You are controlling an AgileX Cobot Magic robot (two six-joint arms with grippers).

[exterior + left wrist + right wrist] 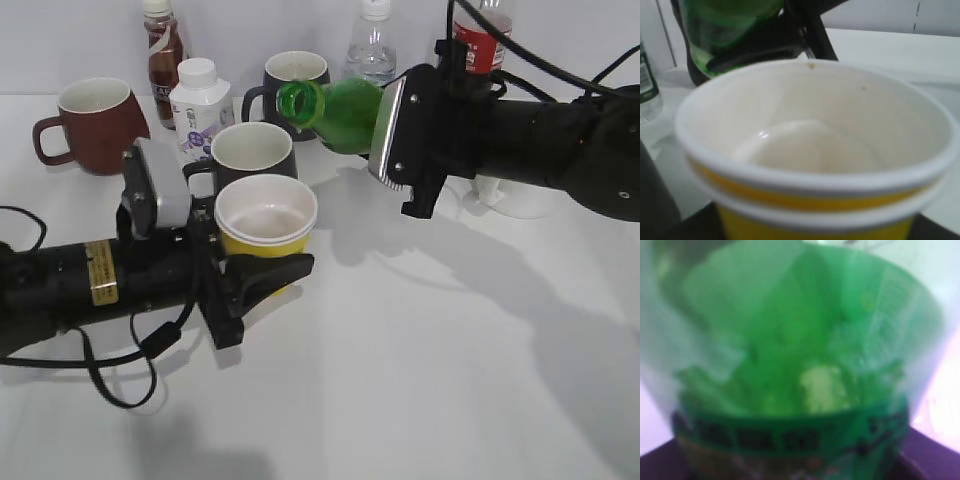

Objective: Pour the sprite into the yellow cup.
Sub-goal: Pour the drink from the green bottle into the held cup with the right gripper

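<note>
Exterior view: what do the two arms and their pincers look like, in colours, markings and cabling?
Both arms are matte black with loose black cables. The left arm bears a gold rectangular label and a grey box-shaped wrist camera; its left pincer has black angular fingers. The right arm ends in a silver-grey plate with screw heads.

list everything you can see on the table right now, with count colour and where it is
sprite bottle: 1, green, tipped on its side in the right gripper, open mouth toward the cups
yellow cup: 1, yellow with white inside, held by the left gripper, front centre
dark mugs: 2, black, behind the yellow cup
red mug: 1, dark red, back left
white bottle: 1, white, beside the red mug
brown bottle: 1, back left
clear bottle: 1, back centre
red-label bottle: 1, back right
left gripper: black, on the cup
right gripper: black, on the bottle
</note>
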